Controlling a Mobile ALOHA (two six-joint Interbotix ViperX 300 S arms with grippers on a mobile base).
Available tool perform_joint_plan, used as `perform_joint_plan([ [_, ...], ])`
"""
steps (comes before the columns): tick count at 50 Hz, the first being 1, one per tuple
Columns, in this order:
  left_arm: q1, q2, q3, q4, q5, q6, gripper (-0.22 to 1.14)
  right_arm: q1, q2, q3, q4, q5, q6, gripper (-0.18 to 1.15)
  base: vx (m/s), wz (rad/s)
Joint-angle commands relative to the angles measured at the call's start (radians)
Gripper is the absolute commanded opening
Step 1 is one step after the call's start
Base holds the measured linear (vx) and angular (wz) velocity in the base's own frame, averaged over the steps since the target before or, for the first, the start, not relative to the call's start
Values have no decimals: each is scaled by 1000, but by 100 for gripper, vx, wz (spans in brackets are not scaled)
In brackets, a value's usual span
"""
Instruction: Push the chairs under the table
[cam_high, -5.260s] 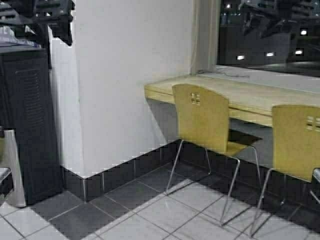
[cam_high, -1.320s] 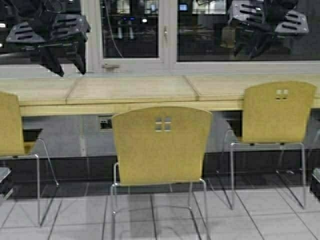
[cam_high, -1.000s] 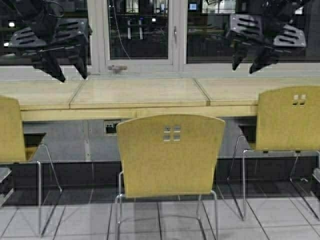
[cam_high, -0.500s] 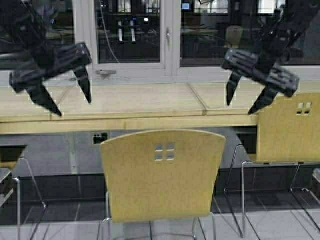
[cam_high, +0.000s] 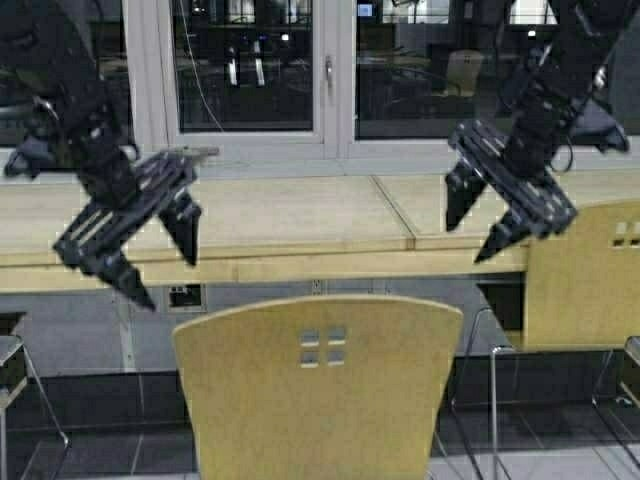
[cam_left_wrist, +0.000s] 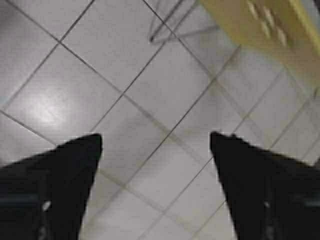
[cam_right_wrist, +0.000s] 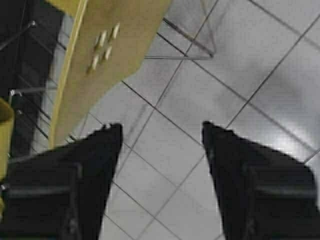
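At nine o'clock in the high view the left gripper (cam_high: 160, 265) hangs in the air in front of the table (cam_high: 280, 215), its two black fingers (cam_high: 184, 228) spread well apart and pointing down toward the floor, with nothing between them. It sits up and to the left of the middle chair (cam_high: 318, 388), apart from the backrest. The left wrist view shows the same spread fingers (cam_left_wrist: 55, 175) over pale floor tiles (cam_left_wrist: 125, 75), with the chair's tan backrest (its four small cutouts visible) and a chrome leg at about one o'clock.

At six o'clock the middle chair stands with its curved backrest toward the camera, its seat out of view behind it, so how far it reaches under the tabletop cannot be told. The table runs as a long band from nine to three o'clock, beneath the window (cam_high: 250, 70).

At two o'clock the right gripper (cam_high: 477, 222) hovers before the table's front edge, its fingers likewise parted and empty, up and to the right of the middle chair. Just beside it, at three o'clock, stands a second chair (cam_high: 585, 275), its backrest against the table edge. No containers are visible.
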Motion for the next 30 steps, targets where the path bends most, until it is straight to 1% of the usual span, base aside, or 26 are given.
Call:
perform_joint_plan([
  [1,-34,17,-12,-63,-18,-37,98,3,-6,11,41,-41,11,89,27,5],
  [8,-46,41,-52,-72,-37,-81,98,2,15,-15,44,-46,9,88,26,5],
  [17,-46,104,-64,-72,-55,-138,98,17,60,-57,58,-18,12,88,22,5],
  [30,-49,176,-86,-72,-48,-156,98,17,120,-63,55,5,2,88,19,-4],
])
